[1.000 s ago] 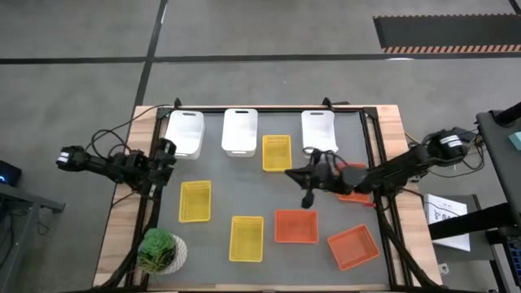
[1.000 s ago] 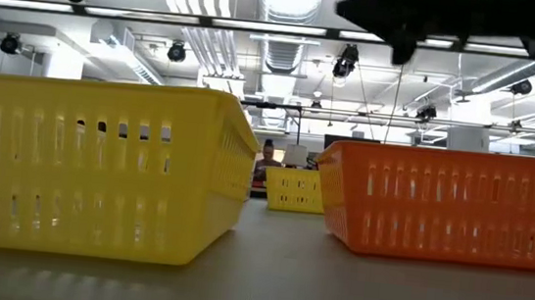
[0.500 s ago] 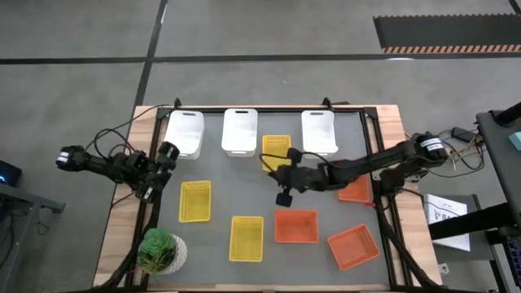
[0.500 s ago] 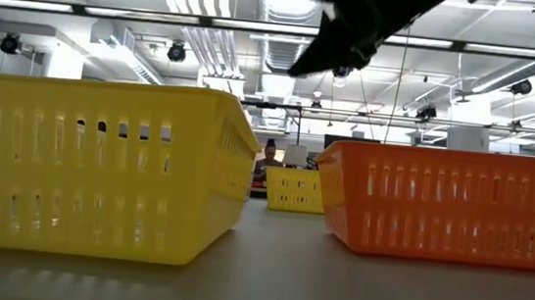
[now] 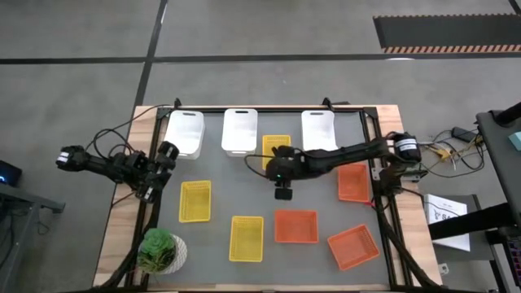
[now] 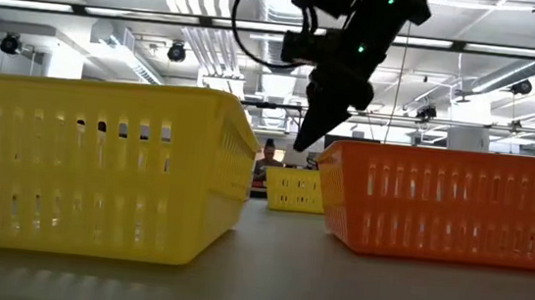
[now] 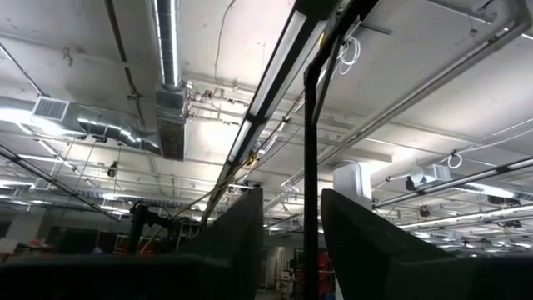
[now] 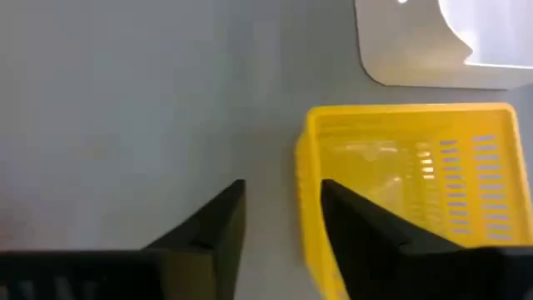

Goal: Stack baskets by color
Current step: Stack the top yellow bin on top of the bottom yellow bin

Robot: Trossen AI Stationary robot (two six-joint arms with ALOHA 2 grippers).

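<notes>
Your right arm has come down and turned since a second ago, reaching past the far orange basket (image 5: pixel 353 181) to near the middle. Its right gripper (image 5: pixel 278 163) now hangs above the mat right at the yellow basket in the back row (image 5: pixel 276 147). Its fingers (image 8: pixel 215 223) were closed before; now they stand apart with a gap between them and hold nothing. In the right wrist view, one long wall of that yellow basket (image 8: pixel 408 192) runs between the two fingers, close by the right one.

Your left arm has not moved. The left gripper (image 5: pixel 163 163) waits at the left edge of the table (image 5: pixel 122 216), pointing up at the ceiling. Its fingers (image 7: pixel 241 242) show a gap between them and nothing is in it.

None of the baskets is stacked. Three white baskets (image 5: pixel 240 130) sit in a row at the back. Two more yellow ones lie on the mat, one on the left (image 5: pixel 194 201) and one near the front (image 5: pixel 246 238). Two more orange ones lie near the front on the right, one straight (image 5: pixel 295 225) and one turned at an angle (image 5: pixel 352 247). A green potted plant (image 5: pixel 159 251) stands at the front left corner.
</notes>
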